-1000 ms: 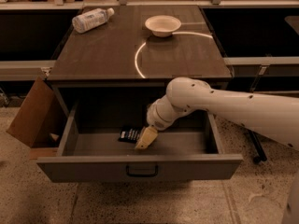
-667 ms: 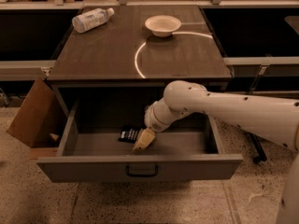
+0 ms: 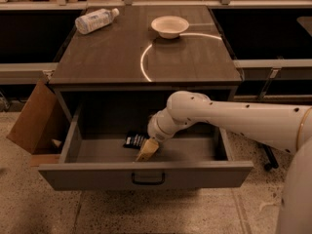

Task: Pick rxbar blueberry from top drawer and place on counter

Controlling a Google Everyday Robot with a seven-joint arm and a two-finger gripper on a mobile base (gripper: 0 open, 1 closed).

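The top drawer point(image 3: 146, 172) is pulled open under the counter point(image 3: 122, 57). The rxbar blueberry point(image 3: 133, 140), a dark flat wrapper with white print, lies on the drawer floor left of centre. My gripper point(image 3: 146, 151) reaches down into the drawer from the right on the white arm; its tan fingertips point(image 3: 148, 149) sit just right of and in front of the bar, touching or nearly touching its right end. The bar's right end is partly hidden behind the gripper.
A clear water bottle point(image 3: 96, 21) lies at the counter's back left and a white bowl point(image 3: 169, 26) stands at its back centre. A brown cardboard box point(image 3: 34, 118) leans at the left of the drawer. The drawer handle point(image 3: 147, 178) faces front.
The gripper has shifted a little to the left and lower in the drawer, closer to the bar. The bar has not moved.
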